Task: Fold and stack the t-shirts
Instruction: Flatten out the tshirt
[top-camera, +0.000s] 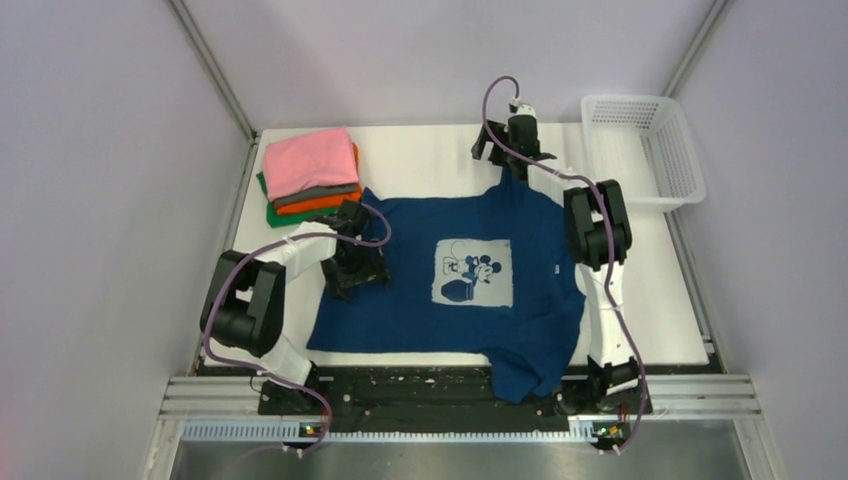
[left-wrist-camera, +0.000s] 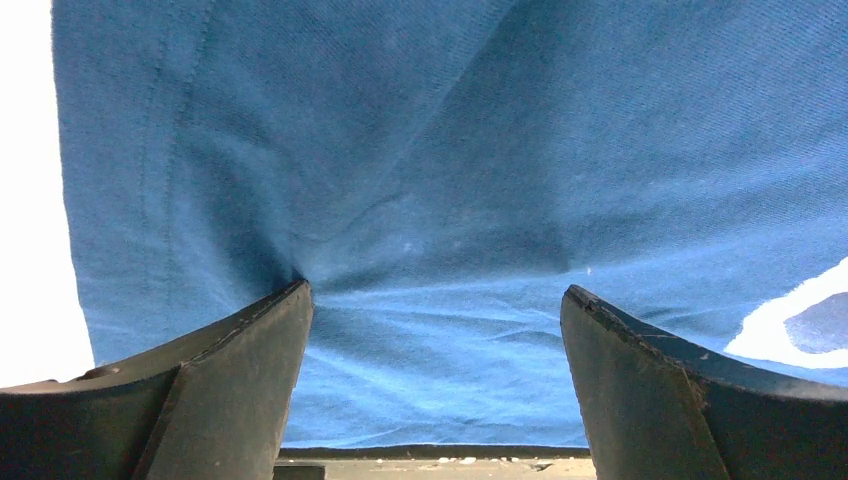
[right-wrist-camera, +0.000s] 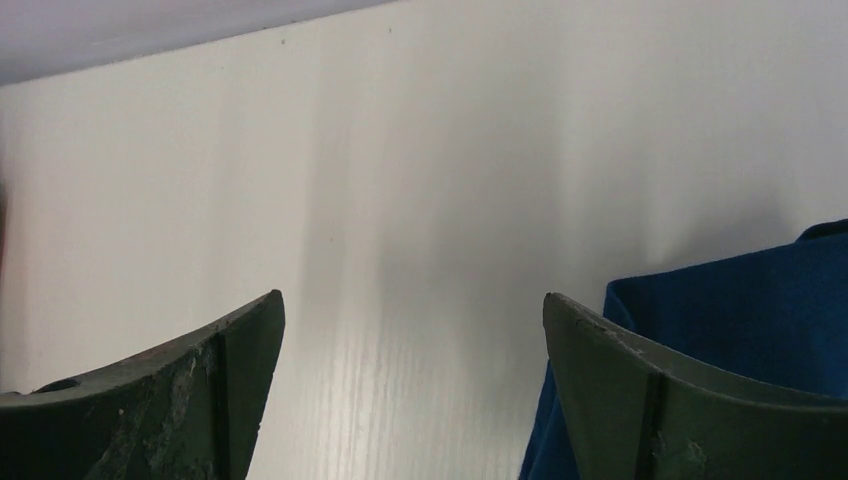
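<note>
A navy blue t-shirt with a pale cartoon print lies spread on the white table, one part hanging over the near edge. My left gripper is open over its left side; the cloth fills the left wrist view, with both fingertips resting on it. My right gripper is open at the shirt's far edge over bare table; navy cloth shows behind its right finger. A folded stack sits at the far left: pink on top, then grey, orange and green.
A white mesh basket stands at the far right corner of the table. Pale walls close in the back and sides. The metal rail with the arm bases runs along the near edge.
</note>
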